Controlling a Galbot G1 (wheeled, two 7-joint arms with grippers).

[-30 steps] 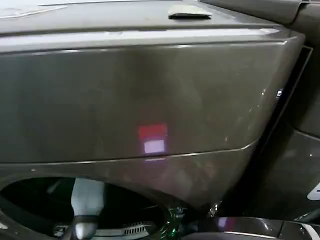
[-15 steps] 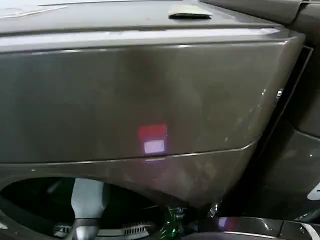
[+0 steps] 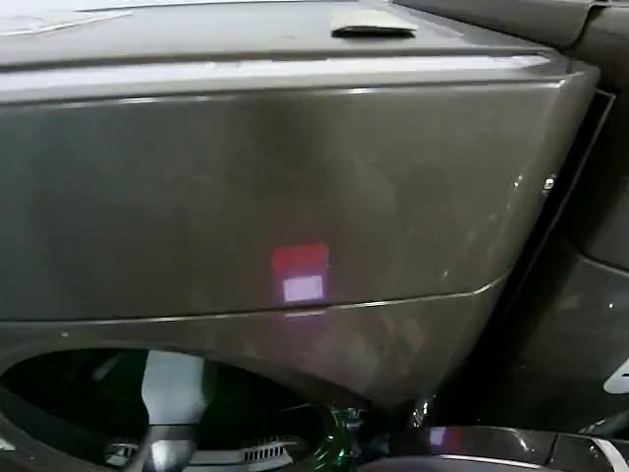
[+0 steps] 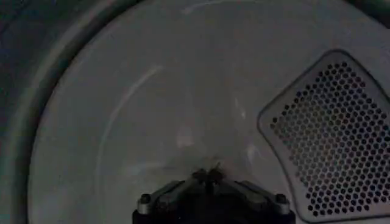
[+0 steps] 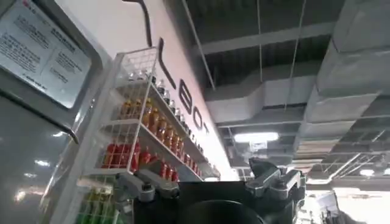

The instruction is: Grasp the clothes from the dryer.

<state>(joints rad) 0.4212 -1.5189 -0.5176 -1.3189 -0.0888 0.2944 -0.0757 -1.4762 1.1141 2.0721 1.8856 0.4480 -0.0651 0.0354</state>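
The dryer (image 3: 295, 177) is a dark bronze-grey machine close in front of me, its round porthole (image 3: 59, 393) at the lower left. My left arm (image 3: 173, 388) reaches through the porthole. Inside, the left gripper (image 4: 207, 176) points at the pale back wall of the drum (image 4: 152, 109), its two dark fingertips pressed together with nothing visible between them. The clothes are out of view. The right gripper (image 5: 192, 173) is outside the dryer, aimed up toward a ceiling, its fingers spread apart and empty.
A perforated vent panel (image 4: 332, 134) sits in the drum's back wall beside the left gripper. A flat pale object (image 3: 371, 24) lies on the dryer's top. Another dark machine (image 3: 590, 324) stands to the right. A wire shelf of bottles (image 5: 140, 140) is near the right gripper.
The left arm shifts very slightly inside the porthole. Nothing else has visibly moved.
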